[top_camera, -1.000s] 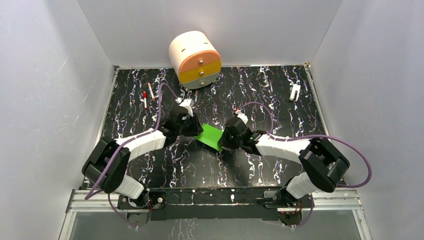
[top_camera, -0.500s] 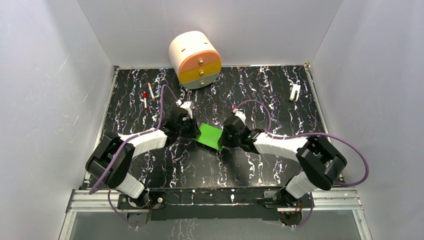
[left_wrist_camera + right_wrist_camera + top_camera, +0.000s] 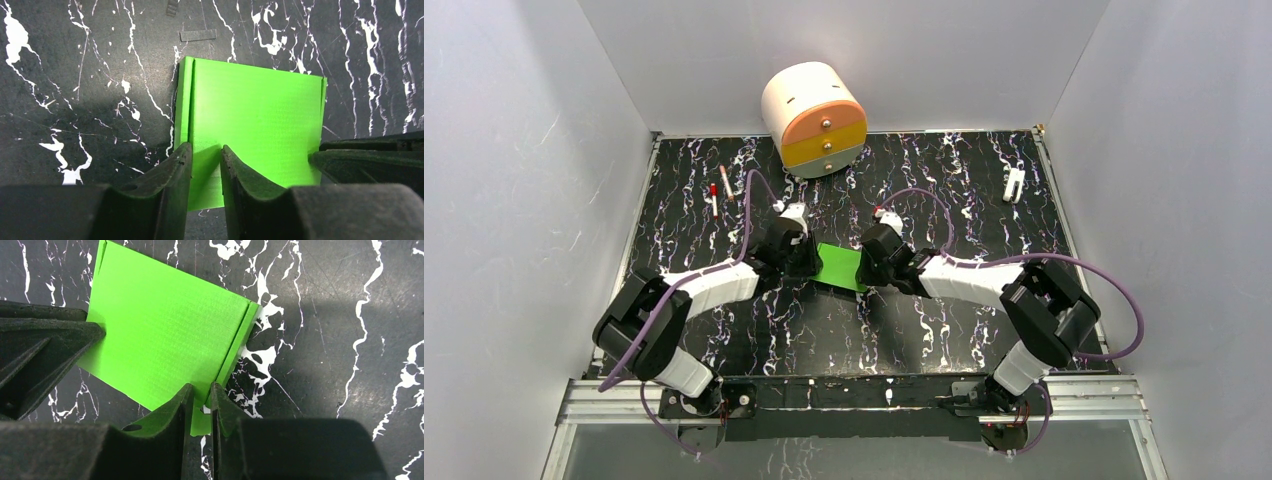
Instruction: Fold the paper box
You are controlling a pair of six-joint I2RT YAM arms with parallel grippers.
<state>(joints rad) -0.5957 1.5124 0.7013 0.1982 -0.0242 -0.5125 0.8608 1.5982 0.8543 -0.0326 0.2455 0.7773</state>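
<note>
Holding the paper box (image 3: pixel 841 268) from both sides, you have it at the middle of the counter (image 3: pixel 944 330), with the left jaws on its 9 o'clock edge and the right jaws on its 3 o'clock edge. Both pairs are drawn nearly together and pinch thin green card. The left wrist view shows a strip of the sheet caught between them, and the right wrist view shows the folded side edge.

Watch the pull: I judge that if the two arms draw apart or twist unevenly, the card could tear at a crease or slip out of one pinch. A slip would probably let the fold spring flat. The two wrists also sit close across the box, so an inward move risks knocking them together.

You have bare counter toward 6 o'clock. The drawer unit (image 3: pixel 814 118) stands well apart at 12 o'clock, the pens (image 3: pixel 719 190) at 10 o'clock, and a white clip (image 3: pixel 1014 184) at 2 o'clock.
</note>
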